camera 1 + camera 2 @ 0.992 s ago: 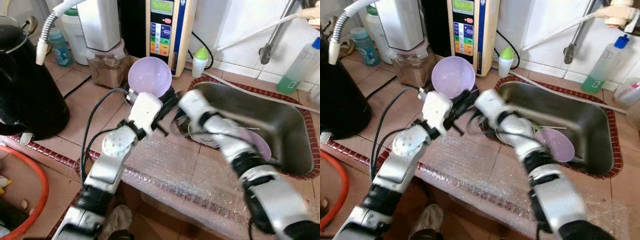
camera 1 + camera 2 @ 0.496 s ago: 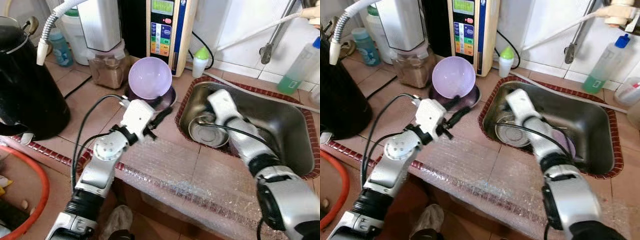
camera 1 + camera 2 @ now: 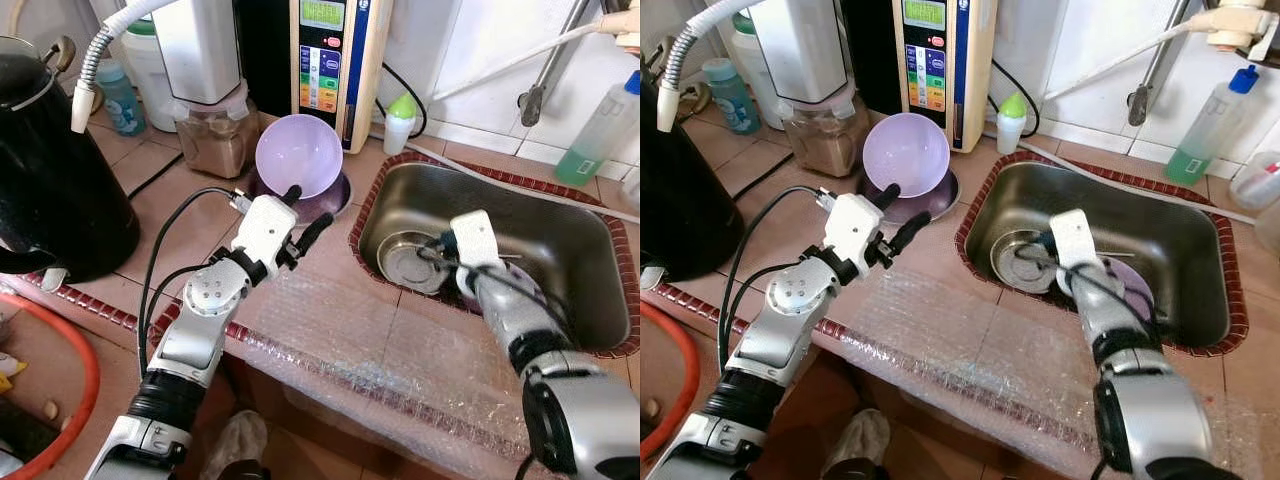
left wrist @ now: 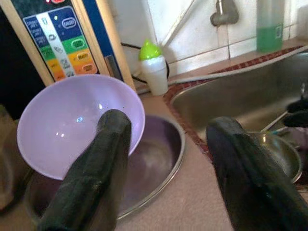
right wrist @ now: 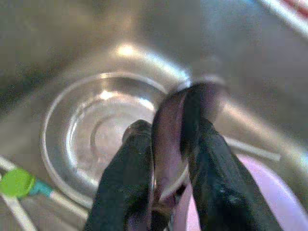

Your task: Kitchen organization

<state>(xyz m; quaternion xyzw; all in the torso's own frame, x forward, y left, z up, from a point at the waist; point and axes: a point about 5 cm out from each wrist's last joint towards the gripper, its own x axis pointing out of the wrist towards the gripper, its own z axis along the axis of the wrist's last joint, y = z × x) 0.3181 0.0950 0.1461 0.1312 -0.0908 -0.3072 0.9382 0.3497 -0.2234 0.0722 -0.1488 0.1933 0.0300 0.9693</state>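
Left gripper (image 4: pixel 163 159) fingers spread wide near lilac bowl (image 3: pixel 300 155); right gripper (image 5: pixel 168 159) fingers pinch a shiny steel piece (image 5: pixel 175 125); no legible writing

Lilac bowl (image 3: pixel 300 155) tilted in steel dish (image 4: pixel 159 173); purple plate (image 5: pixel 169 139) in sink (image 3: pixel 1160 235)

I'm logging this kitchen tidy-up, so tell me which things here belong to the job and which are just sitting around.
Part of the job:
- lilac bowl, tilted in the dark plate
- left tool, open beside it
- right tool, pinching a shiny steel piece
- steel bowl in the sink

Just sitting around:
- black kettle
- green soap bottle
- water purifier
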